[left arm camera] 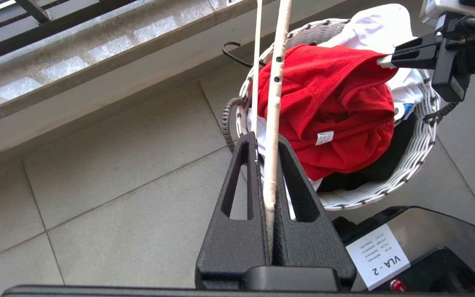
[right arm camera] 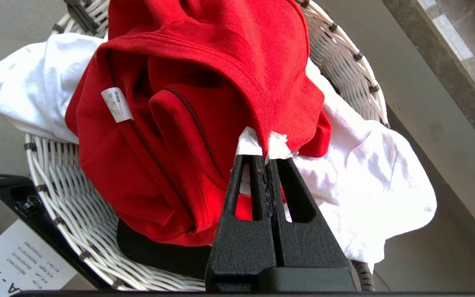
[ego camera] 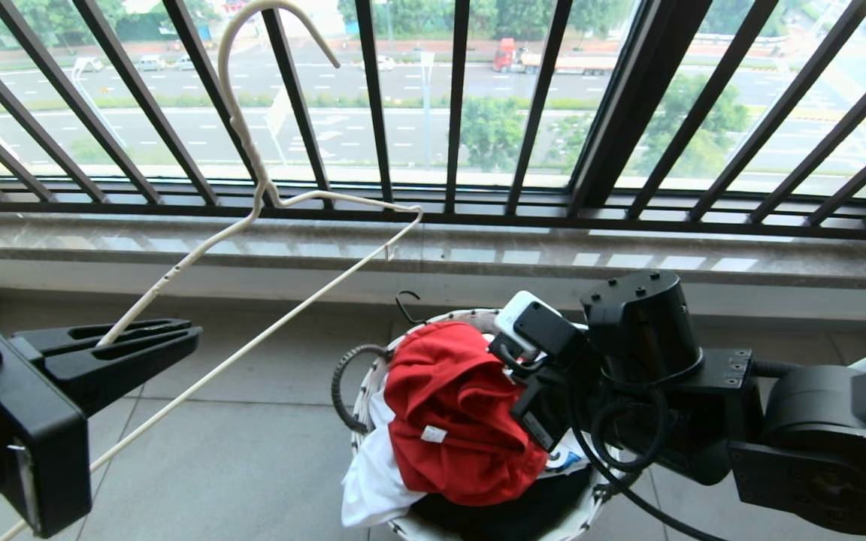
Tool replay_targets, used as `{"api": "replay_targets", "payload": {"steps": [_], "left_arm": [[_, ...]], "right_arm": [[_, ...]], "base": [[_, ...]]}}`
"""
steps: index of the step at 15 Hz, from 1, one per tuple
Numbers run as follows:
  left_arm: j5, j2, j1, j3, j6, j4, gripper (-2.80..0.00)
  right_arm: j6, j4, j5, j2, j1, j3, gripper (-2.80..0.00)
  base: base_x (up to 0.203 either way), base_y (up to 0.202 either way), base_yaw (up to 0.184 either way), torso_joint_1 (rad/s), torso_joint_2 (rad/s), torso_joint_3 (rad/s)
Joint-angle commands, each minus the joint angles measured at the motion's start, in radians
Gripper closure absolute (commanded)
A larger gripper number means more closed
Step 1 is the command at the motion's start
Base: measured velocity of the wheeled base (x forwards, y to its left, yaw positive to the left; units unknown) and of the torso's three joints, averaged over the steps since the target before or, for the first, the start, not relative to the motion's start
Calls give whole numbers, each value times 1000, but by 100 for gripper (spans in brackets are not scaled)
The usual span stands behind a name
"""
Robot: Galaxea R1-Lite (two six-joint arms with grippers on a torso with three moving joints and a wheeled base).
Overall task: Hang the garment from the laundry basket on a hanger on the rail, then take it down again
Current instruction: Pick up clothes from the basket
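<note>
Right end effector (right arm camera: 267,159) pinching shut on the ribbed collar edge of the red short-sleeved cotton T-shirt (ego camera: 448,409), taped tips clamped tight with a fold of red fabric between them. Garment lying bunched on top of the small round white wicker laundry basket (ego camera: 364,398), white neck label facing up, a white cloth and something black heaped beneath it. Basket sitting on the grey tiled floor just below the stone window sill. Left end effector (left arm camera: 268,165) gripping closed on the thin cream-white wire hanger (ego camera: 256,199) near one shoulder end, holding it tilted in the air to the left of the basket and well apart from the shirt, long hook reaching up in front of the black window bars. Grey perforated rail not appearing in any view. Judging from this: pick-up step in hand, shirt seized but not yet lifted clear. Next calling for drawing the collar up and out of the basket without dragging the white cloth along, then bringing neck opening and hanger arm together for threading.
</note>
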State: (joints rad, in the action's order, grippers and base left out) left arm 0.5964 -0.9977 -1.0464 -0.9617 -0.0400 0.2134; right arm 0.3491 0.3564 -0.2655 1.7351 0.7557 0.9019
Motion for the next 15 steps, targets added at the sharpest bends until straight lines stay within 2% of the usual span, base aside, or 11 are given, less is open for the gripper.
{"api": "replay_targets", "payload": {"steps": [1,4,5,10,13,14,15], "left_arm": [[3,4,0,0,-3,0,0],[3,4,0,0,-3,0,0],[3,5,0,0,-3,0,0],[3,8,0,-2,-3,0,0],[3,8,0,-2,-4,0,0],[3,9,0,-2,-4,0,0],[3,8,0,-2,-4,0,0]], "right_arm": [[2,2,-1,12,17,10,0],[4,3,-1,23,13,29,0],[4,3,-1,23,13,32,-280],[2,0,-1,17,14,22,-280],[9,1,-1,55,16,73,-280],[16,1,-1,65,17,89,0],[22,0,-1,79,19,102,0]], "base": [[0,0,0,0,0,0],[0,0,0,0,0,0],[0,0,0,0,0,0],[0,0,0,0,0,0],[0,0,0,0,0,0],[0,0,0,0,0,0],[0,0,0,0,0,0]]}}
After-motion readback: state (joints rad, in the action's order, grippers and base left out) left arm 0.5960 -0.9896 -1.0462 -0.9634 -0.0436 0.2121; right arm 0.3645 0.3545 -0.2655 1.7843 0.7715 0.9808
